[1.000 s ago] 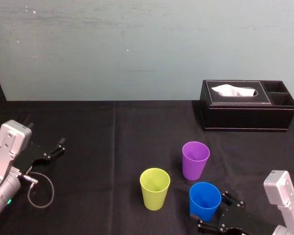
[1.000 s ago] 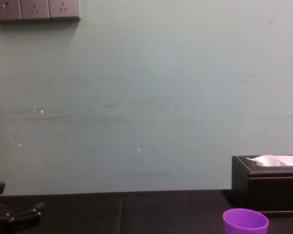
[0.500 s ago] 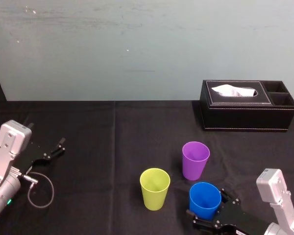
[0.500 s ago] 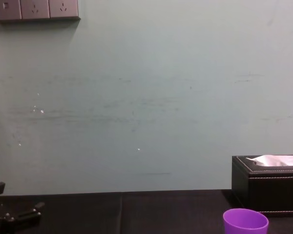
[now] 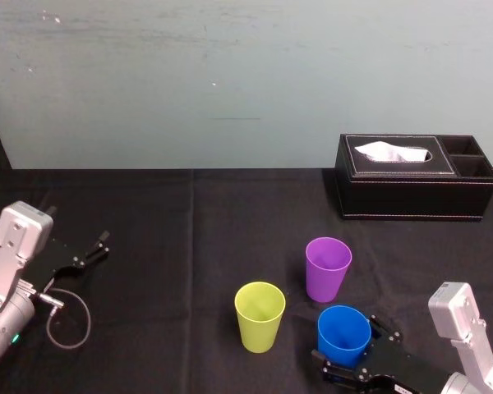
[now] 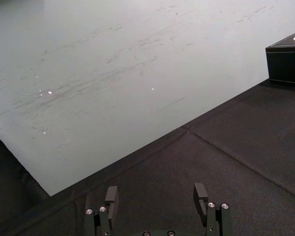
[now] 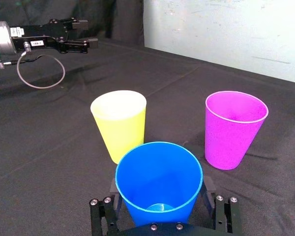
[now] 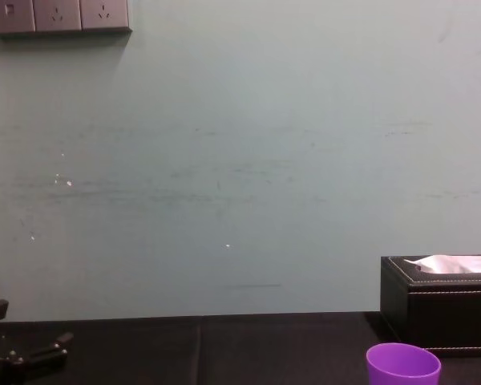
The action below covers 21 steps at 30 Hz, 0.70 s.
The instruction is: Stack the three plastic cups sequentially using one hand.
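Well, the blue cup [image 5: 343, 336] stood upright on the black table [image 5: 181, 238], close to my side of it, between the jaws of the right gripper [image 7: 160, 214]. Those jaws were spread, one on each side of the cup's lower wall and close against it; I could not tell whether they pressed on it. The purple cup [image 5: 328, 268] stood just behind the blue one and the yellow-green cup [image 5: 260, 316] just to its left, all three upright, mouths up, near one another but apart. The tissue box [image 5: 411, 189] sat at the table's far right, well apart from the cups. Bare cloth ran leftward from the cups to the left gripper [image 6: 155, 196], which sat low at the table's left side, jaws apart.
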{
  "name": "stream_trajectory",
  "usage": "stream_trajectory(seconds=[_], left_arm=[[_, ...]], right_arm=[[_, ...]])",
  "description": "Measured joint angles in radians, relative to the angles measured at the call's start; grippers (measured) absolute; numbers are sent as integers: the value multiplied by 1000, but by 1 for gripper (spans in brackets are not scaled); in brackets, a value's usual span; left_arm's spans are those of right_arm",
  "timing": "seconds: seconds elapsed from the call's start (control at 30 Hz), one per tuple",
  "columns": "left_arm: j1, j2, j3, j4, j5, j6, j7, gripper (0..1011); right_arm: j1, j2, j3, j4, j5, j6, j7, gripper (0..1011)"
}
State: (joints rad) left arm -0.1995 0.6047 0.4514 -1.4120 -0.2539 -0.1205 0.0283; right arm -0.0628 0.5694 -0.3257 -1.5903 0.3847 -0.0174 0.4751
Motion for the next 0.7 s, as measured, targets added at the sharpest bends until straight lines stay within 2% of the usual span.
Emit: stream_trajectory(seconds=[0.17, 0.53, 0.7], left_arm=[[0, 0, 0, 0, 0, 0, 0, 1000], [0, 0, 0, 0, 0, 0, 0, 1000], [0, 0, 0, 0, 0, 0, 0, 1000]], right_arm=[[0, 1, 0, -1, 0, 0, 0, 994], [-1, 2, 1, -2, 1, 0, 1, 728], [-3, 2, 6, -9, 3, 2, 1, 715]])
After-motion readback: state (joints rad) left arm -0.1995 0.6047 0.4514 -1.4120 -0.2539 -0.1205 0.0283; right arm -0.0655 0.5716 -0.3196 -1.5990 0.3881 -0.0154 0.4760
